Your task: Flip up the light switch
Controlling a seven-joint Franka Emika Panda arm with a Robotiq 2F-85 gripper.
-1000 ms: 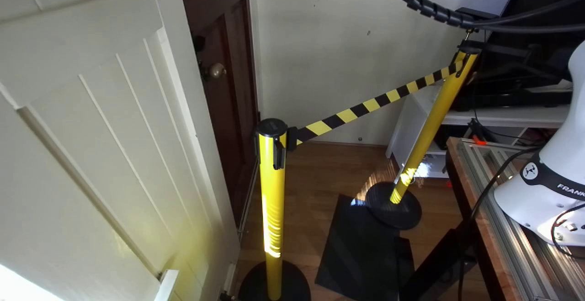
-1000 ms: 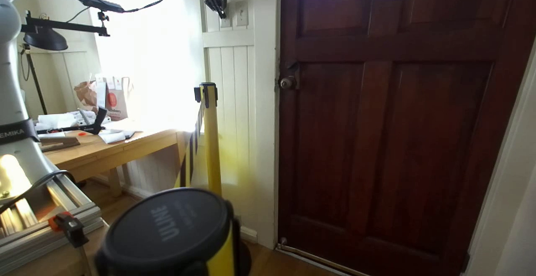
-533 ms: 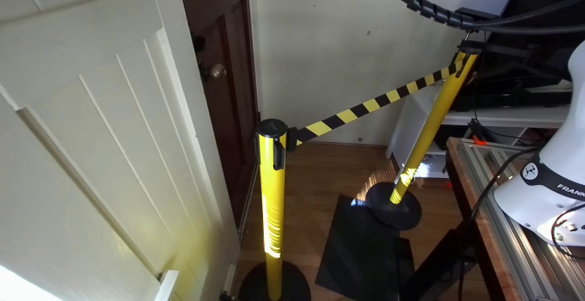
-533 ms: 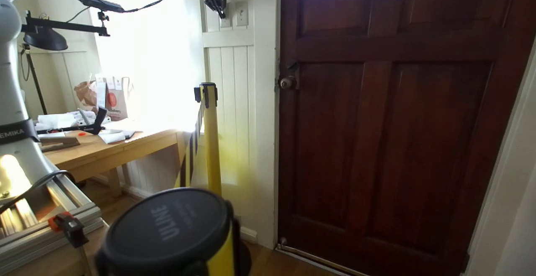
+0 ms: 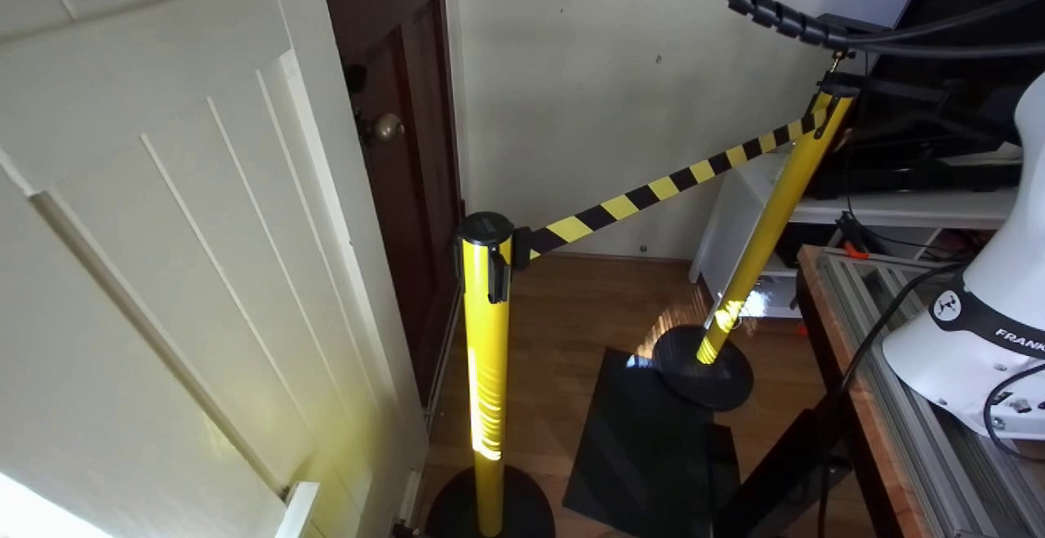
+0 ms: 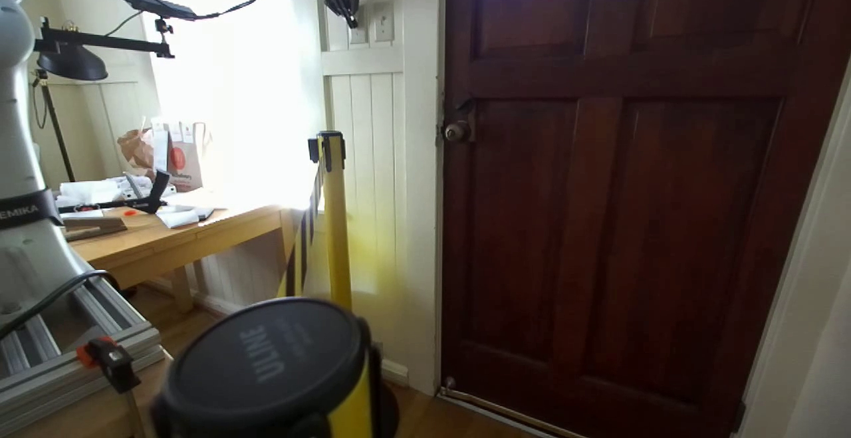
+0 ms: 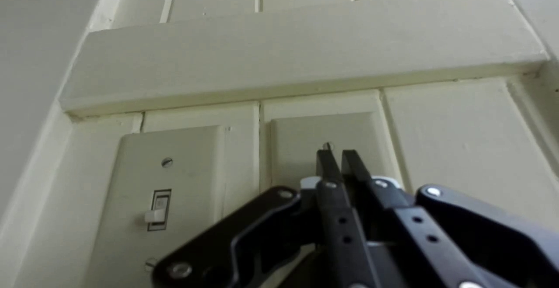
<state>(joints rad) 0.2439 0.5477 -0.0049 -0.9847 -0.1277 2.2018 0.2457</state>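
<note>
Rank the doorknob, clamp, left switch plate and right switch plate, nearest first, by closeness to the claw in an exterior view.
1. Left switch plate: partly behind the claw.
2. Right switch plate: just right of that.
3. Doorknob: lower right, on the door.
4. Clamp: far lower left.

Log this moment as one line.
wrist view | gripper: in front of right plate | its middle: hidden | left plate: toggle uncovered | contact: unclear
</note>
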